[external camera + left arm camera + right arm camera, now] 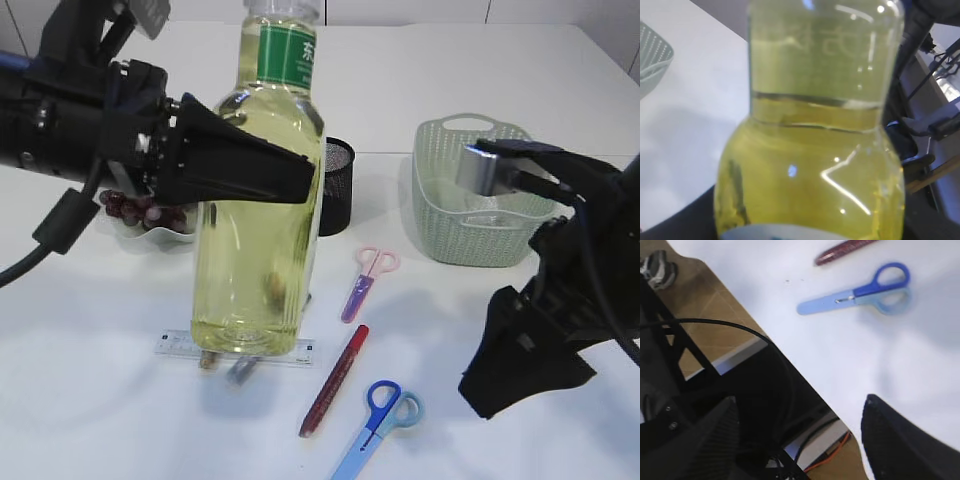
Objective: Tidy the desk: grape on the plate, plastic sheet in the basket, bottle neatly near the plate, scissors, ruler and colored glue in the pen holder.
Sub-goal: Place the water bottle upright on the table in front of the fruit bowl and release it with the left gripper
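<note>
A: Gripping the bottle (258,200) around its shoulder, the left tool (245,160) is seen closed on it, with the bottle held upright over the ruler (235,348) on the worktop (120,400). Whether its base touches the ruler cannot be told.

B: And in the left wrist view?

A: The frame is filled by the bottle (812,145), with yellowish liquid up to a line near the neck. A corner of the basket (652,62) is seen at the left edge.

B: How is the right tool placed?

A: The right tool (525,370) is held low at the right of the exterior view, with its fingers spread apart and nothing between them. In the right wrist view its two dark fingers (900,445) are seen wide apart above the worktop edge, with the blue scissors (860,290) lying well beyond them.

B: Where are the other things?

A: Grapes (135,208) are seen on the plate (165,232) behind the left arm. The black pen holder (335,185) stands just behind the bottle, and the green basket (470,200) stands to its right. Pink scissors (365,280), a red glue pen (335,380) and the blue scissors (380,415) lie on the worktop in front.
</note>
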`<state>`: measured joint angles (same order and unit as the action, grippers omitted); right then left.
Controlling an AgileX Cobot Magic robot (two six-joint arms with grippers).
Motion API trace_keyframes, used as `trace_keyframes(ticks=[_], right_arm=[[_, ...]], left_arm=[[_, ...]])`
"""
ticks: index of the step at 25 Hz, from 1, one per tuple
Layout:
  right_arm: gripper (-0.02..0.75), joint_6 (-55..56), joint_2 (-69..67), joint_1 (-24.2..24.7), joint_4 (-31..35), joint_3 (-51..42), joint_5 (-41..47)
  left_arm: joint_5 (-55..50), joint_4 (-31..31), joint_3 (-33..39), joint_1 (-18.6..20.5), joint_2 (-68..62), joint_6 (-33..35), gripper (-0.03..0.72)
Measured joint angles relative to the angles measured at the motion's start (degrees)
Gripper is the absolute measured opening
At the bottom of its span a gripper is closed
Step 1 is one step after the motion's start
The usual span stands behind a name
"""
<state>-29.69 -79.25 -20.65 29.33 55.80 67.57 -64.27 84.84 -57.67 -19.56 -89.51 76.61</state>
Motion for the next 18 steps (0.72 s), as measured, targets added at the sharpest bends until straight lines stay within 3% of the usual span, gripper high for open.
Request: trace_keyframes(ticks=[5, 11, 18], right_arm=[[0.585, 5.4, 0.0, 0.0, -6.9, 0.0, 0.9], [0.585, 6.6, 0.0, 0.0, -8.9, 0.0, 1.7], [0.585, 7.1, 0.0, 0.0, -9.6, 0.4, 1.8]], left_arm=[[1.8, -3.5, 0.0, 0.0, 0.0, -1.0, 0.441], [4.6, -9.5, 0.0, 0.0, 0.0, -4.5, 0.441], [6.2, -24.4, -2.9, 0.0, 0.0, -12.6, 0.441]])
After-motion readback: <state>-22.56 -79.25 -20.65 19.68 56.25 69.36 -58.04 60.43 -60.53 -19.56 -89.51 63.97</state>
